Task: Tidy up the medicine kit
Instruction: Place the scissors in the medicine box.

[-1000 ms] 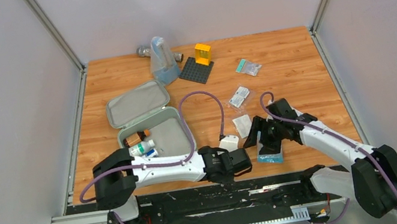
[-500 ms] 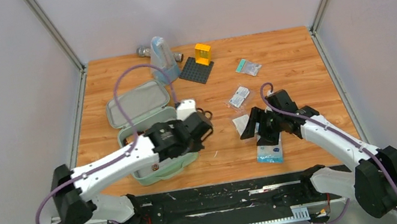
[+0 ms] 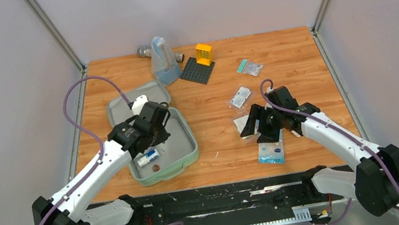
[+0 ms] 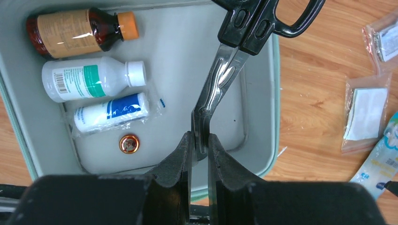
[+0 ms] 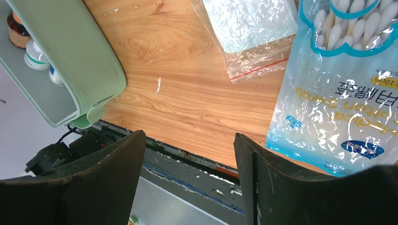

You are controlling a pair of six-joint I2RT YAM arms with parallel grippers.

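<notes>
The pale mint-green rounded-square plastic medicine kit [image 3: 181,146] lies open at about 8 o'clock from the centre of the wooden table [image 3: 291,54]. Its matching lid [image 3: 122,108] is folded back at 11 o'clock of the tray. The left gripper [image 3: 157,129] hangs over the tray, its fingers pinched tight on the steel blades of a pair of black-handled scissors [image 4: 220,84]. In the wrist view the handles point off toward 1 o'clock, over the tray's right side. On the tray's left side lie a brown bottle with an orange cap [image 4: 75,30], a white bottle with a green label [image 4: 89,77] and a wrapped white roll with a blue label [image 4: 110,112]. A small round copper-coloured object [image 4: 129,143] sits at 6 o'clock of the roll, apart from it. The right gripper [image 3: 263,126] is at about 4 o'clock from the table's centre, jaws spread wide with nothing between them, beside a blue-edged clear packet of cotton swabs [image 5: 338,93]. A clear zip bag with a red strip [image 5: 248,33] touches the packet at its 10 o'clock. At the table's 12 o'clock a dark grey studded baseplate [image 3: 197,70] carries a yellow block [image 3: 204,53], with a translucent bluish pouch [image 3: 162,60] at 11 o'clock.
</notes>
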